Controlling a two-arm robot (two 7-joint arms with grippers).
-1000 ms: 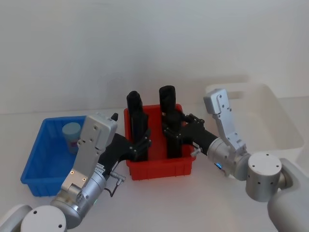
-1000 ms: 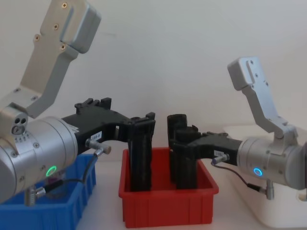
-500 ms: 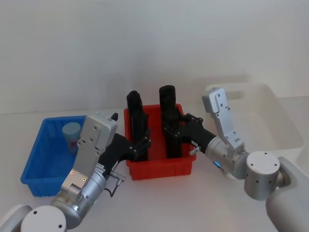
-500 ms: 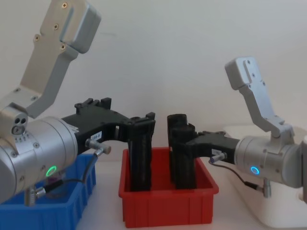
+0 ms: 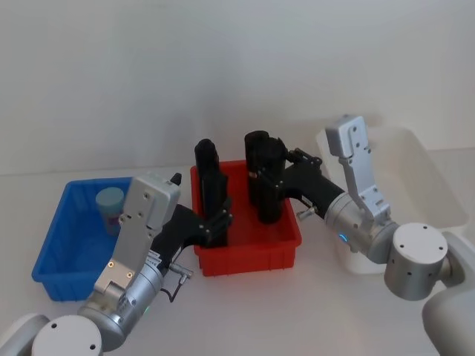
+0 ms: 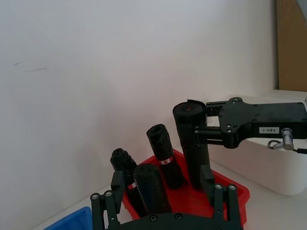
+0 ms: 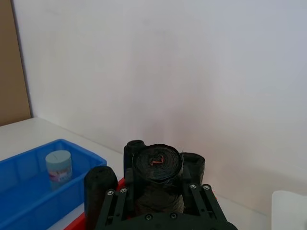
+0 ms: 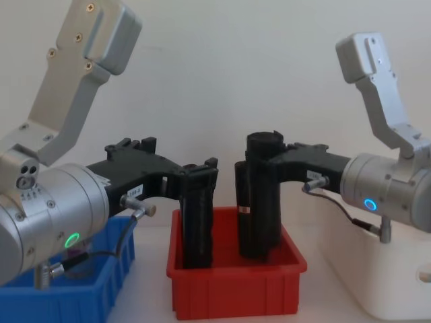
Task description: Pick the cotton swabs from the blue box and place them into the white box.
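Right gripper (image 8: 264, 156): fingers (image 5: 260, 173) pinching a tall black roll (image 8: 262, 195) near its top, roll upright and raised, its foot above the floor of the red bin (image 8: 232, 291), its top standing higher than the other rolls; right arm reaching in from the right, over the near left corner of the white box (image 5: 434, 185). Left gripper (image 8: 199, 173): fingers (image 5: 221, 221) open around a second black roll (image 5: 208, 185), upright in the left half of the red bin and resting on its floor; left arm coming in from the lower left, over the near right edge of the blue box (image 5: 56, 252). In the left wrist view, further black rolls (image 6: 164, 155) standing in the red bin behind the one between the open fingers. Red bin on the bench (image 5: 245, 311), between the blue box on the left and the white box on the right. Cotton swabs (image 5: 110, 208): one small clear tub with a grey-blue lid, upright in the far part of the blue box, apart from both grippers.
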